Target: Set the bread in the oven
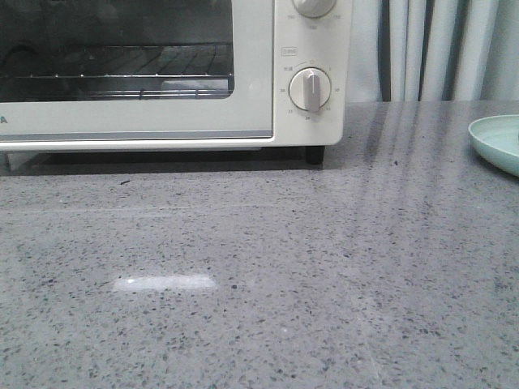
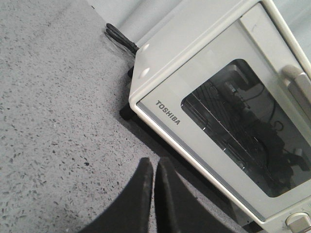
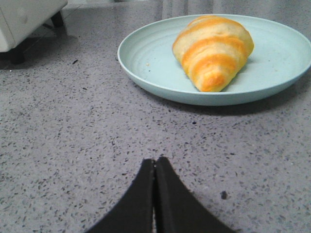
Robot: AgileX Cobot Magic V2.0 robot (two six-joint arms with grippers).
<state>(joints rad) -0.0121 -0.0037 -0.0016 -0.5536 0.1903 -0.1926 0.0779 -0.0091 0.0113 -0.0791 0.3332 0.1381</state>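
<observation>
Right wrist view, nearest first: right hand [image 3: 154, 167] hangs low over the speckled grey tabletop [image 3: 73, 145], fingers pressed together, holding nothing. Just beyond it sits a pale green plate [image 3: 146, 58], and on the plate lies the bread [image 3: 214, 48], a croissant-shaped roll, golden-brown with cream stripes, one tapered end pointing toward the hand. Beyond the plate's near rim, off to one side, a corner of the oven [image 3: 24, 19] and a black foot show.

Left wrist view: left hand [image 2: 154, 170] also pressed together and empty, poised above the tabletop just in front of the oven's lower front edge. The oven [image 2: 214, 111] is a cream-white Toshiba toaster oven; door shut, wire rack [image 2: 218, 121] visible through the glass, door handle [image 2: 299, 80] at the top edge.

Front view: oven [image 1: 251, 89] at rear left, dial [image 1: 310, 89] on its right panel; plate rim [image 1: 496, 139] at far right, well apart from the oven. Neither hand visible here.

Handling, judged: the roll looks light, with a glossy crust that may be slick and flake or dent under a hard squeeze. Best hold is probably across the thick middle, fingers spanning the width, light pressure; the tapered tips would likely slip or break. Door must be opened before loading.
</observation>
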